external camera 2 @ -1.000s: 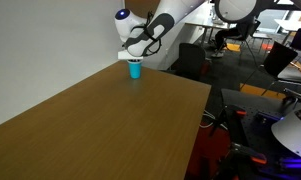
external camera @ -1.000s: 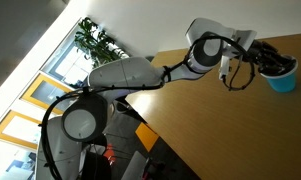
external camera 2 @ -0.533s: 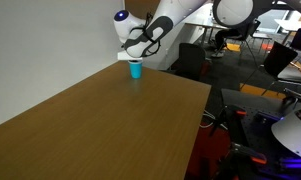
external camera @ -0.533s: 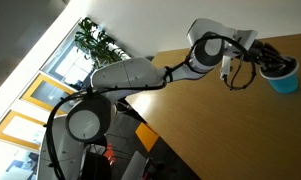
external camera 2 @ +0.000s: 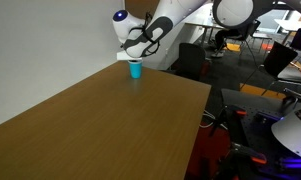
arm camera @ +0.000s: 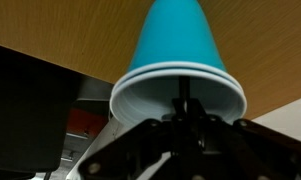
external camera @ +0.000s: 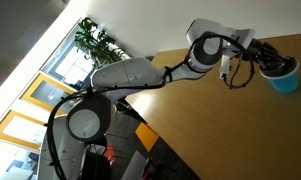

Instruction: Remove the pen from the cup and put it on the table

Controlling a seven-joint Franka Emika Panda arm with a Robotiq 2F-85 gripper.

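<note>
The light-blue cup (arm camera: pixel 180 45) stands on the tan-brown table (external camera 2: pixel 110 130) near its far corner. It also shows in both exterior views (external camera: pixel 283 80) (external camera 2: pixel 135 70). In the wrist view the picture stands upside down. The thin dark pen (arm camera: pixel 183 96) stands in the cup's whitish mouth. My gripper (arm camera: pixel 183 124) is right over the cup's rim, with its fingers shut on the pen's upper end. In both exterior views the gripper (external camera: pixel 273 62) (external camera 2: pixel 136 57) sits directly above the cup, and the pen is too small to make out there.
The cup is close to the table's far edge by the white wall (external camera 2: pixel 40 50). Office chairs (external camera 2: pixel 195 60) and desks stand beyond the table's right edge. A potted plant (external camera: pixel 98 42) stands by the windows behind the robot base (external camera: pixel 80 120).
</note>
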